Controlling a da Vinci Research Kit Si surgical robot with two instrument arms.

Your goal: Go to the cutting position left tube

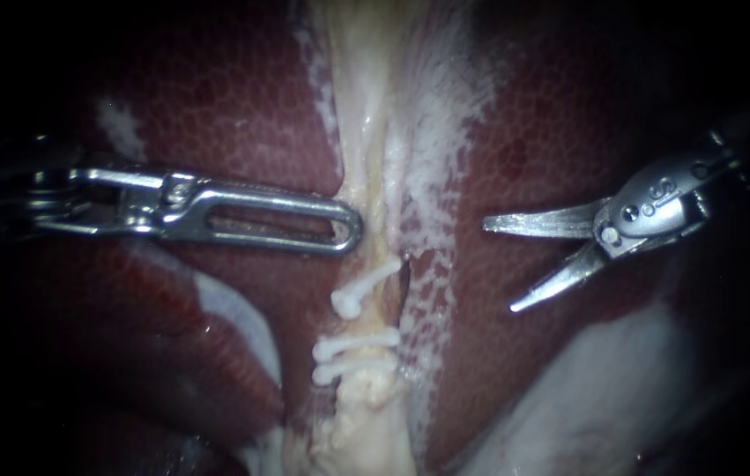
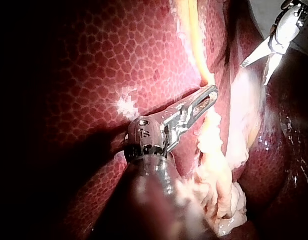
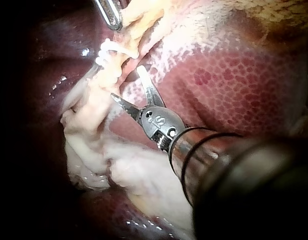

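A pale tube (image 1: 376,264) runs down the middle of the liver (image 1: 233,115), with three white clips (image 1: 352,345) across its lower part. A dark slit separates it from webbed pale tissue on its right. My left instrument (image 1: 352,231) comes in flat, its slotted jaws shut and their tip against the tube's left edge above the clips. In the left wrist view the left instrument (image 2: 212,92) lies next to a yellowish strand. My right instrument (image 1: 499,266) hangs right of the tube, clear of it, blades open. From the right wrist, the right instrument (image 3: 128,83) points at the clips (image 3: 106,52).
Dark red liver lobes flank the tube on both sides. A pale fatty mass (image 1: 595,388) lies at the lower right, and ragged pale tissue (image 1: 361,432) sits below the clips. My right instrument (image 2: 254,73) shows far ahead in the left wrist view.
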